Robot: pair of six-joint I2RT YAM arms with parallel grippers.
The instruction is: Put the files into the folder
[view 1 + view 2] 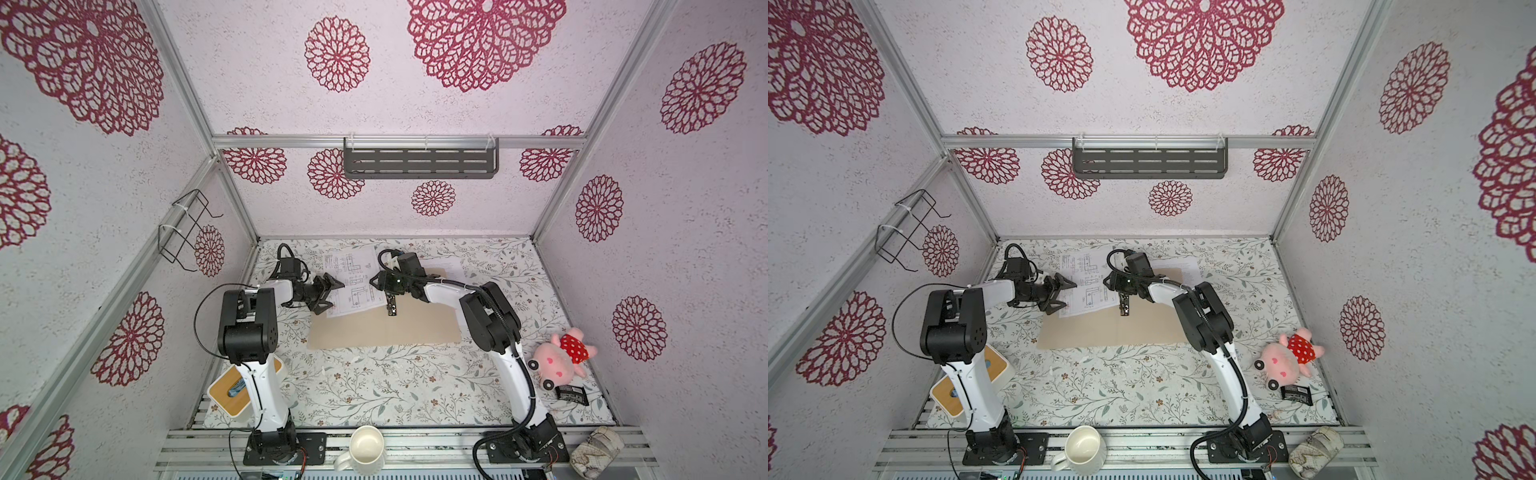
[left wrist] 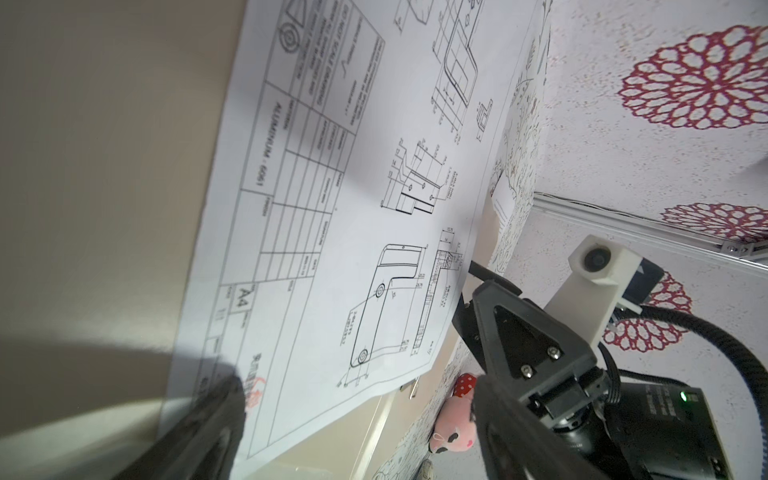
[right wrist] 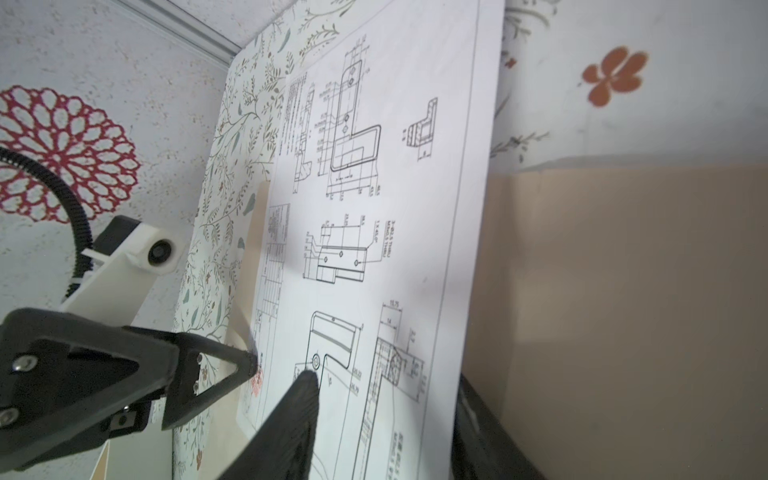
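The tan folder point(image 1: 386, 330) lies open and flat mid-table, its metal clip point(image 1: 391, 308) on the fold. The drawing sheet point(image 1: 353, 282) lies askew over the folder's back left part and reaches onto the table. My left gripper point(image 1: 337, 296) is open at the sheet's left edge, one fingertip point(image 3: 249, 361) touching the corner with the red mark. My right gripper point(image 3: 386, 378) stands open astride the sheet's right edge, one finger point(image 3: 305, 382) above the paper and the other beside it. The text sheet point(image 1: 451, 270) lies behind the folder, partly under the right arm.
A bamboo-topped tissue box point(image 1: 230, 390) sits front left under the left arm. A pink plush point(image 1: 561, 359) and a small black item point(image 1: 573, 394) lie at the right. A white mug point(image 1: 365, 449) and a patterned cylinder point(image 1: 596, 451) stand on the front rail.
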